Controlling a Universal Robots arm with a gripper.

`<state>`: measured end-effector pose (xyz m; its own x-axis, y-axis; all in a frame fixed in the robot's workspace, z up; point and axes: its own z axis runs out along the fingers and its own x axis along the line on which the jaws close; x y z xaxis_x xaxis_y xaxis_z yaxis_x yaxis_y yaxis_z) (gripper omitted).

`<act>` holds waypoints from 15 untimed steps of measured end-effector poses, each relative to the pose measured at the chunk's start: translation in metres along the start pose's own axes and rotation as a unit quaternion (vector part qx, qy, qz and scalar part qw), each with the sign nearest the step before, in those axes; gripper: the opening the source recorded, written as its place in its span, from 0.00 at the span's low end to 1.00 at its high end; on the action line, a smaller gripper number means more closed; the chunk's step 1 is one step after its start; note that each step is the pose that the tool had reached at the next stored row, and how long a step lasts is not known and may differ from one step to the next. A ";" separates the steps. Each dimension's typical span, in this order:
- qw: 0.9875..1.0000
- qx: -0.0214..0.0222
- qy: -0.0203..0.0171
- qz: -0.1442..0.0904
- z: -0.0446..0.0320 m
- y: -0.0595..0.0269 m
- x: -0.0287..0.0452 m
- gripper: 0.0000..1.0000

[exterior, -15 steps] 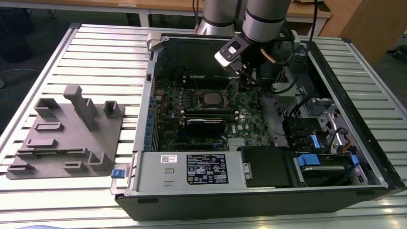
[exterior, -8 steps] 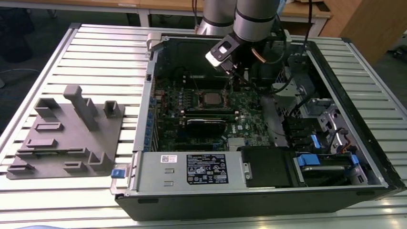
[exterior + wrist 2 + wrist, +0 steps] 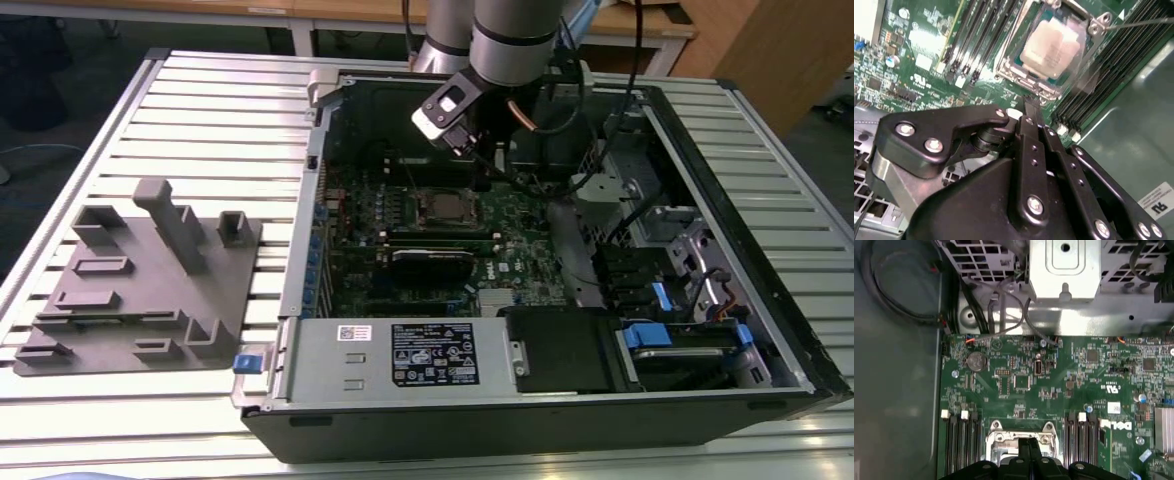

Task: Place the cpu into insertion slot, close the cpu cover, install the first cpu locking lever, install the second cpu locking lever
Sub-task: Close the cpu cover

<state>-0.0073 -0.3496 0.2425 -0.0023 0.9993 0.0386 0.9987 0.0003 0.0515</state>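
We see an open computer case [image 3: 747, 200] lying on a slatted counter [image 3: 200, 110]. The insertion slot [image 3: 445, 207] sits mid-board, under the robot arm [image 3: 514, 35]. Nearer the camera than the slot, a white printed label [image 3: 433, 354] is too small to read.

In the second wrist view, the silver cpu [image 3: 1054, 45] rests in the slot. The hand [image 3: 1029, 112] hangs just beside it, fingertips pressed together and holding nothing.

In the first wrist view, black memory slots [image 3: 959, 445] flank the slot.
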 end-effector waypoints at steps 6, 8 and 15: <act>1.000 0.000 0.000 0.000 0.0001 -0.0001 0.0000 0.11; 1.000 0.008 0.000 0.000 0.0005 -0.0001 0.0000 0.11; 1.000 0.020 0.000 0.001 0.0010 -0.0001 -0.0001 0.11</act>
<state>-0.0074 -0.3496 0.2415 -0.0007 0.9993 0.0387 0.9999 0.0003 0.0108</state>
